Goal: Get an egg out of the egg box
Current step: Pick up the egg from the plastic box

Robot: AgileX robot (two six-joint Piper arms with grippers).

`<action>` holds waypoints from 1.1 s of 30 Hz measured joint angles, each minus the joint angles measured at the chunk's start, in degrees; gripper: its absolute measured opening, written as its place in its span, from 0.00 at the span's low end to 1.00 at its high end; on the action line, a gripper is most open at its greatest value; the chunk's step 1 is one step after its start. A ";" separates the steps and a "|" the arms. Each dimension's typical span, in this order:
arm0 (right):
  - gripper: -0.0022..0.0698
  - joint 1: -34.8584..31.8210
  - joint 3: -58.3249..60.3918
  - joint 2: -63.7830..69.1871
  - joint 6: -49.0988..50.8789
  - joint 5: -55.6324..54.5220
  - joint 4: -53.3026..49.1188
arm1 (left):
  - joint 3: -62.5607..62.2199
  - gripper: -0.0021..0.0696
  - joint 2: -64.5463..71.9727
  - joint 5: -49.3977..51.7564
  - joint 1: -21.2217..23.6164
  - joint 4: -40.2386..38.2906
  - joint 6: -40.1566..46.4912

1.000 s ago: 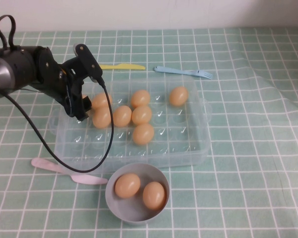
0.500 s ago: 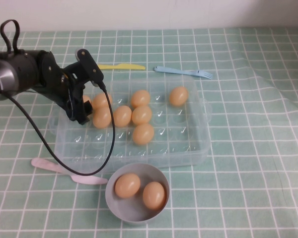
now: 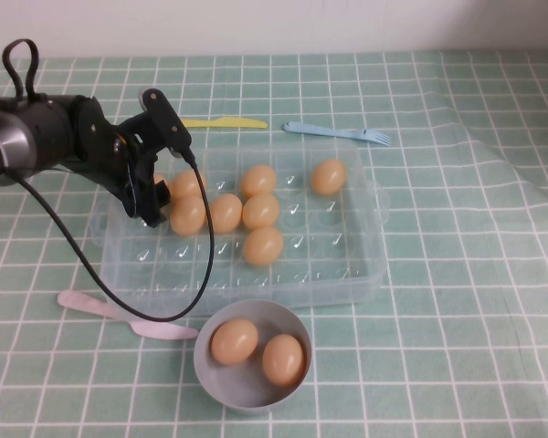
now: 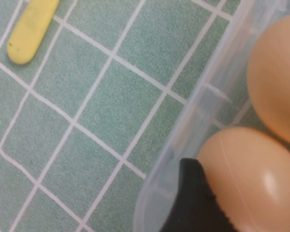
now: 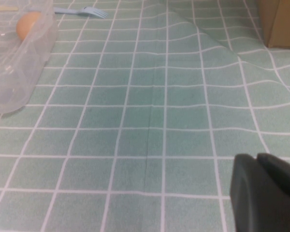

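Left pincer (image 3: 155, 203), grip unclear, tilts down against the egg (image 3: 188, 215); right pincer (image 5: 266, 193) unseen overhead.

Eggs: eight in the egg box (image 3: 370, 265), two in the bowl (image 3: 221, 387). One fork (image 3: 338, 132), one yellow knife (image 3: 225, 122), one pink knife (image 3: 119, 316).

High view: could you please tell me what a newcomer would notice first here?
The black left gripper reaches into the left end of the clear plastic egg box, one finger against a tan egg. Below the box, a round grey-blue bowl holds two more eggs. The right gripper hovers over bare cloth, far right.
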 joint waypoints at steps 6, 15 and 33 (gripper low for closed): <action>0.01 0.00 0.00 0.00 0.00 0.00 0.00 | 0.00 0.51 0.00 0.00 0.00 0.00 0.00; 0.01 0.00 0.00 0.00 0.00 0.00 0.00 | 0.00 0.51 0.00 0.11 0.00 0.00 0.00; 0.01 0.00 0.00 0.00 0.00 0.00 0.00 | 0.00 0.51 -6.60 5.23 0.00 0.00 0.00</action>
